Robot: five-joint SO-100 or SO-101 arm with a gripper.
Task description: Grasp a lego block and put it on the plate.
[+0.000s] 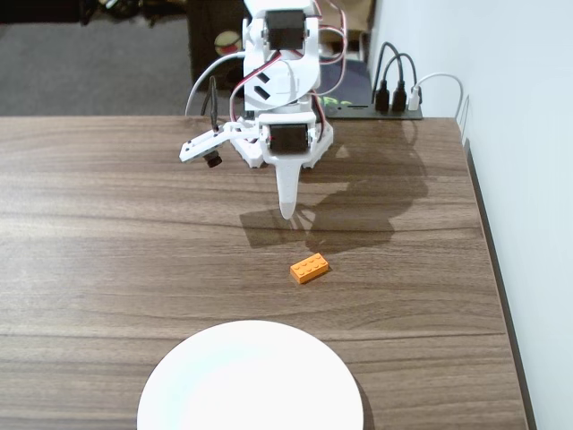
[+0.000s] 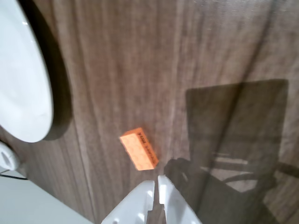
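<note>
White plastic two-finger gripper [image 2: 156,185], nearest the wrist camera, enters from the bottom edge, its base cut off; the fingertips meet, clenched on nothing. Small orange rectangular plastic lego block [image 2: 138,148] lies flat on the brown wood-grain table [image 1: 107,242], just beyond the fingertips and clear of them. Large round plain white plate [image 1: 250,381] sits near the block, cropped by the frame edge in both views. No writing is legible.
</note>
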